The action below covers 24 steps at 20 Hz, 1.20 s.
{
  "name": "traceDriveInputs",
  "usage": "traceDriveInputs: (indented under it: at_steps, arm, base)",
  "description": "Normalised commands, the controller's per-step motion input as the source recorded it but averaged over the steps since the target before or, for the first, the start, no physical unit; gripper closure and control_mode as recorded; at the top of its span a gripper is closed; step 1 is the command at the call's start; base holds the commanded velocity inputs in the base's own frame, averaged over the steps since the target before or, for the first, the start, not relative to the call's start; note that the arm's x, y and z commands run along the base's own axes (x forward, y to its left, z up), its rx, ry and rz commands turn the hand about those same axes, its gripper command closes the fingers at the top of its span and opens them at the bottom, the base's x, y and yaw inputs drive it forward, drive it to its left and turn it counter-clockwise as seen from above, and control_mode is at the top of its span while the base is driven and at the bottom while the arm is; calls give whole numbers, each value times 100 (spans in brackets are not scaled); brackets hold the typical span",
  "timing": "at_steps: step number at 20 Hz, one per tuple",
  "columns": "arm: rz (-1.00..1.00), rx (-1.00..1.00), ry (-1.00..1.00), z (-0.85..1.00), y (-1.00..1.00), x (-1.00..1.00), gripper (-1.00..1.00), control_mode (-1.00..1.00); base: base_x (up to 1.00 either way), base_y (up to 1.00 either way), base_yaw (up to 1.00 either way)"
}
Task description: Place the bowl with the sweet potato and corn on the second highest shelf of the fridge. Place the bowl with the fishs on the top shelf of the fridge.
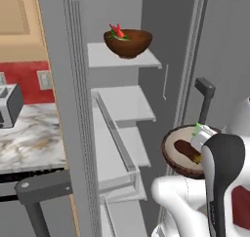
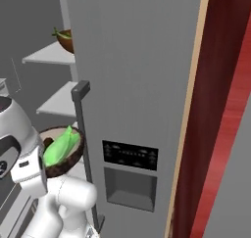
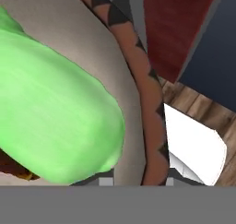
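Note:
The bowl with the sweet potato and corn [image 1: 177, 152] hangs tilted in front of the open fridge [image 1: 68, 85], below the level of the second shelf [image 1: 128, 103]. My gripper [image 3: 138, 179] is shut on its rim [image 3: 148, 103], one finger inside and one outside. The lime-green corn [image 2: 61, 146] and the brown sweet potato [image 1: 187, 150] lie in the bowl [image 2: 66, 164]. The bowl with the fishs [image 1: 128, 42] stands on the top shelf [image 1: 122, 59], and a red fish [image 1: 117, 31] shows above its rim.
The thick fridge door [image 2: 142, 85] with its bar handle [image 2: 82, 129] stands right of the held bowl. Clear drawers [image 1: 119, 153] sit under the shelves. Left of the fridge are a marble counter [image 1: 29, 138] and a toaster [image 1: 10, 104].

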Motion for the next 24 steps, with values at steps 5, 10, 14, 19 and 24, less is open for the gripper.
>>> traceDriveInputs:
  at_steps: [5, 10, 14, 19, 24]
  arm:
    - [0, 0, 0, 0, 0, 0, 100, 100]
    - [0, 0, 0, 0, 0, 0, 100, 100]
    - [1, 0, -11, 0, 58, -8, 100, -100]
    - [0, 0, -16, 0, 41, 33, 100, -100]
    - [-5, 1, -12, 0, 21, 94, 100, -100]
  base:
    - [46, 26, 0]
    - [16, 51, 0]
    - [-1, 18, 1]
    - [0, 0, 0]
    - [0, 0, 0]
